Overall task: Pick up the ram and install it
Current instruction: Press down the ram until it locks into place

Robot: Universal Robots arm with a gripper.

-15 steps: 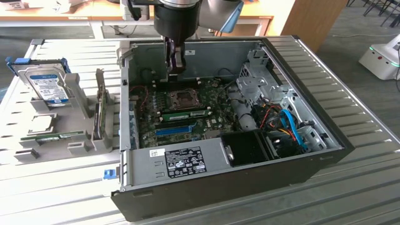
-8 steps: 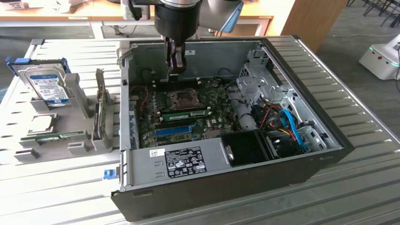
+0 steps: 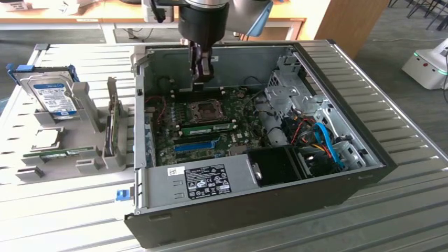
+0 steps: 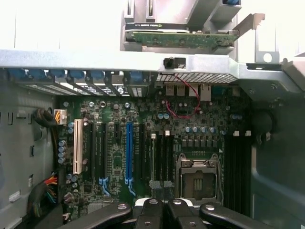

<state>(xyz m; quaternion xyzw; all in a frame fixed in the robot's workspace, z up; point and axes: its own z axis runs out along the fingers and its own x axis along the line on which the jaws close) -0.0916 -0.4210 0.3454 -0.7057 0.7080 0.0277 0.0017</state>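
The ram stands on its long edge in the grey holder at the exterior view's left, beside the open case. The gripper hangs clenched and empty over the motherboard, well apart from it.

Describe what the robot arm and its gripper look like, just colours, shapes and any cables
The arm ends in a thick black cylindrical wrist section, with a glossy finish. Below it the gripper is dark, narrow and elongated, built from black linkage bars. In the wrist view those bars show silver round pivot bolts at the joints. No cables or markings can be made out on it.
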